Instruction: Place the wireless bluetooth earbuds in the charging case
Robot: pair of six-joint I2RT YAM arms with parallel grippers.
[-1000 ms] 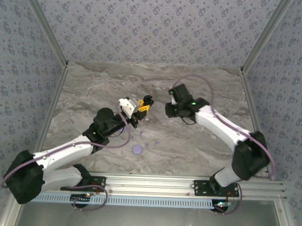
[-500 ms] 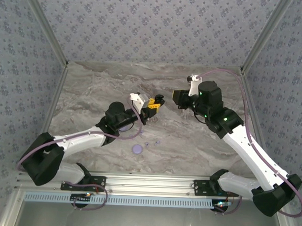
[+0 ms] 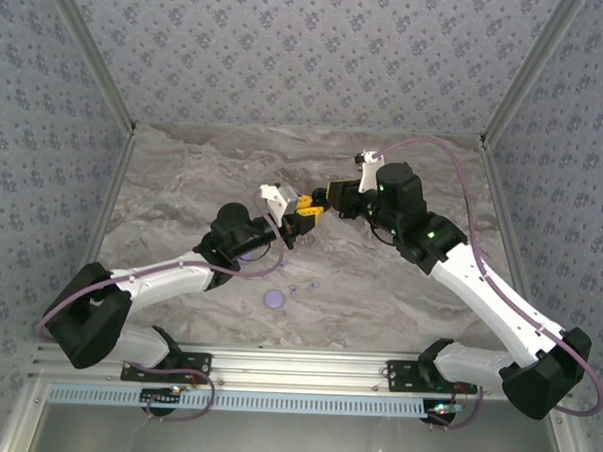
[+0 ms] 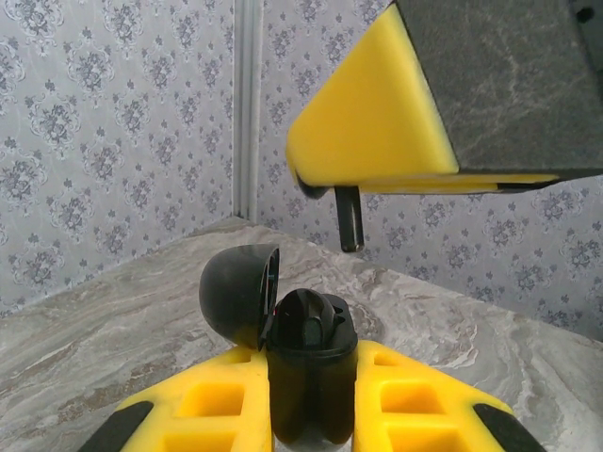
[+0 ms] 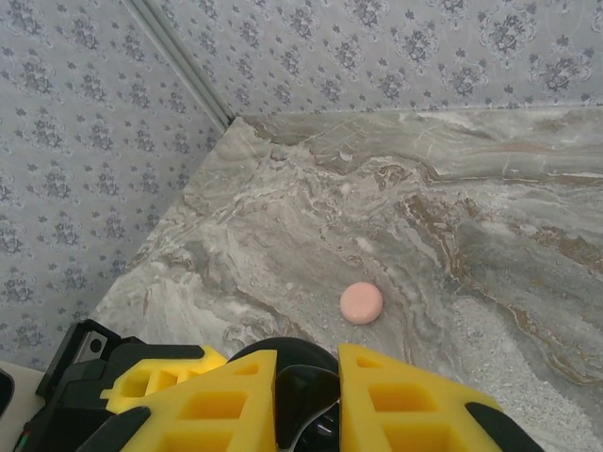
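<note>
The left gripper (image 3: 307, 208) is clamping the black charging case (image 4: 309, 372) upright in mid-air over the marble table (image 3: 183, 181). Its lid (image 4: 237, 294) is hanging open to one side, so the mouth is facing the other arm. The right gripper (image 3: 335, 198) is pinching a black earbud (image 4: 350, 218) just above that mouth, stem pointing down, apparently lining it up to go in. The bud's head is hiding behind the yellow finger (image 4: 377, 122), and I'm not making out the sockets inside the case. A lilac disc (image 3: 273, 298) and tiny lilac bits (image 3: 314, 284), possibly more buds, are lying nearer the bases. A pink disc (image 5: 361, 302) is sitting on the marble too.
</note>
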